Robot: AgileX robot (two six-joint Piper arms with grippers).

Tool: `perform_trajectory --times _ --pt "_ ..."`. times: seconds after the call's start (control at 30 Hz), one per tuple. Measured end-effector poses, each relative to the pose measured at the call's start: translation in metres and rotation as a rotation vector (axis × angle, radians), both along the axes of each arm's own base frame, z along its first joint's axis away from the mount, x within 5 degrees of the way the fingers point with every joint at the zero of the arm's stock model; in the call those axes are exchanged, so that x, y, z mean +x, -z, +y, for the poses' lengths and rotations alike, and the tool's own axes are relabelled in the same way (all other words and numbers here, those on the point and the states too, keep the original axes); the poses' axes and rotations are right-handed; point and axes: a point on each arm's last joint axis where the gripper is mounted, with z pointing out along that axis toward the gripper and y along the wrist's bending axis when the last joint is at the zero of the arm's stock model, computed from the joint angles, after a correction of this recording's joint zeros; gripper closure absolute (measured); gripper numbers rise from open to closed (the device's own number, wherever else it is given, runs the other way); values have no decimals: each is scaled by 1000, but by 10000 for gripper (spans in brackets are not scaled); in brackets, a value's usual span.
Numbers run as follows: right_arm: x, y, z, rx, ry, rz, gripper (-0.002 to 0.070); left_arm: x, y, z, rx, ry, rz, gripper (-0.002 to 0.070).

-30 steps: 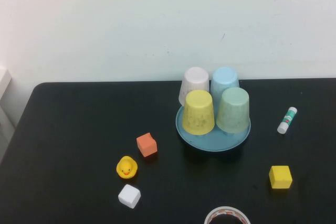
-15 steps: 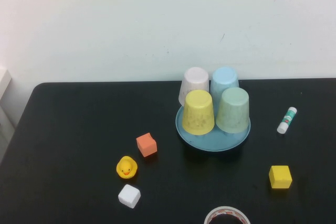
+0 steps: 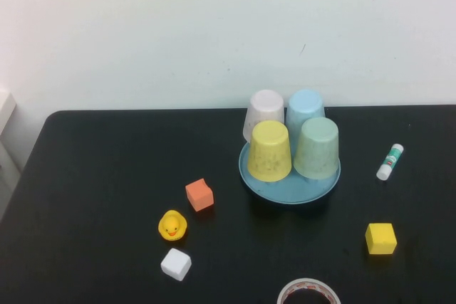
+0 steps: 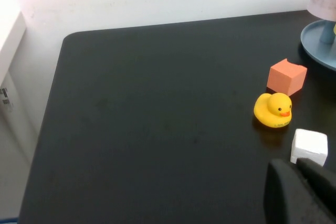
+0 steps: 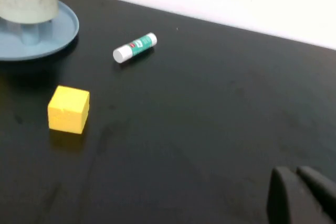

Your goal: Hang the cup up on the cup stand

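The mint-green cup (image 3: 316, 148) sits upside down on the cup stand (image 3: 288, 191), at the 3 o'clock side of the dish, touching the yellow cup (image 3: 269, 151). The light blue cup (image 3: 304, 110) is at its 11 o'clock. It looks light, stiff and a bit slippery; pinching across its round sides near the top seems best. The left gripper (image 4: 300, 195) waits well above the counter, jaws squeezed together, holding nothing. The right gripper (image 5: 300, 195) waits over bare counter (image 3: 107, 176), jaws also closed and empty.
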Motion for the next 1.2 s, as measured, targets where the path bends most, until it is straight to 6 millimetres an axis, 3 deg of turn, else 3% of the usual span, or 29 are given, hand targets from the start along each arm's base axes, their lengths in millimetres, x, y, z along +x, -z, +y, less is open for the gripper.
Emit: perform_trajectory --times 0.5,1.2 --pt "0 0 -1 120 55 -26 678 0 0 0 0 0 0 676" --pt "0 0 -3 77 57 -23 678 0 0 0 0 0 0 676"
